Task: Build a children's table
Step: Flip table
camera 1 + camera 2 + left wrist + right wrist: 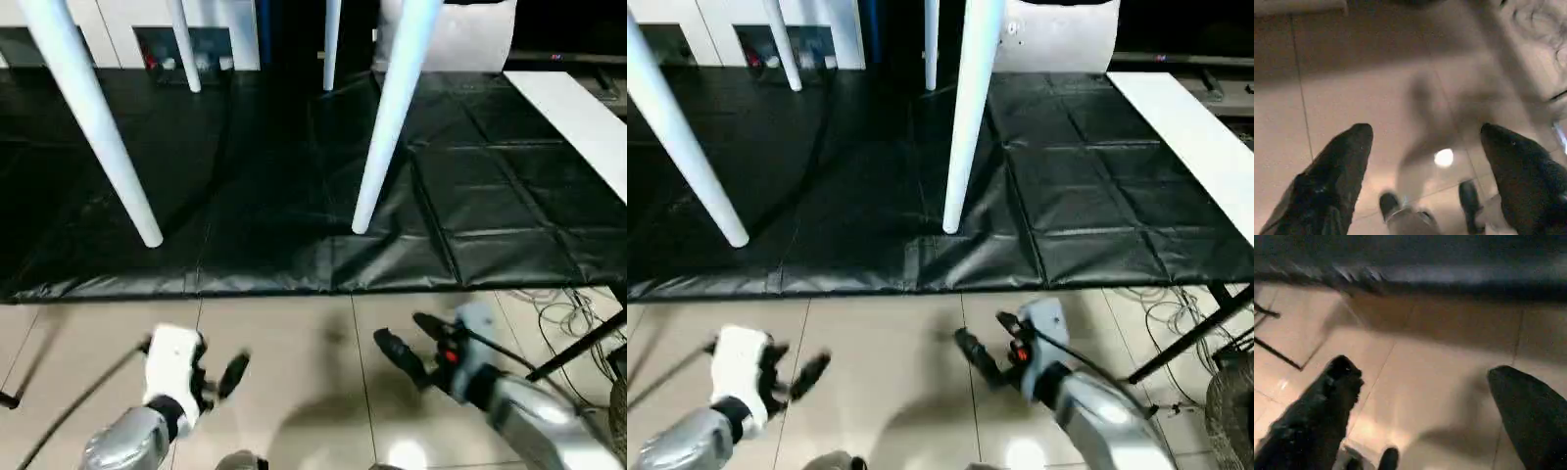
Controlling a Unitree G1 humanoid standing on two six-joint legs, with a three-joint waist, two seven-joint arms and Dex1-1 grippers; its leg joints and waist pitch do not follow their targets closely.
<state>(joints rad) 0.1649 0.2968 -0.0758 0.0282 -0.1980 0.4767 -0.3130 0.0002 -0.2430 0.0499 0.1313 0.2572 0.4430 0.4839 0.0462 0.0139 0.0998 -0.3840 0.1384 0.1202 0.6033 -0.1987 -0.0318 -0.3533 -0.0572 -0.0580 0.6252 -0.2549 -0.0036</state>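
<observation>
The children's table stands on the black mat (294, 196) on its white tapered legs. The near left leg (98, 117) and near right leg (392, 117) slant down to the mat, and the two far legs (184, 49) (331, 44) stand behind them. All of them run up past the picture's upper edge. My left gripper (211, 377) hangs low over the beige floor tiles in front of the mat, open and empty, its fingers (1342, 161) spread wide. My right gripper (407, 335) is beside it over the tiles, open too, with nothing between its fingers (1327, 396).
A long white board (578, 117) lies along the mat's right side. A white pillow (460, 39) and white cabinets (118, 20) stand at the back. Loose cables (568, 313) and a black stand leg (578, 352) cross the floor on the right.
</observation>
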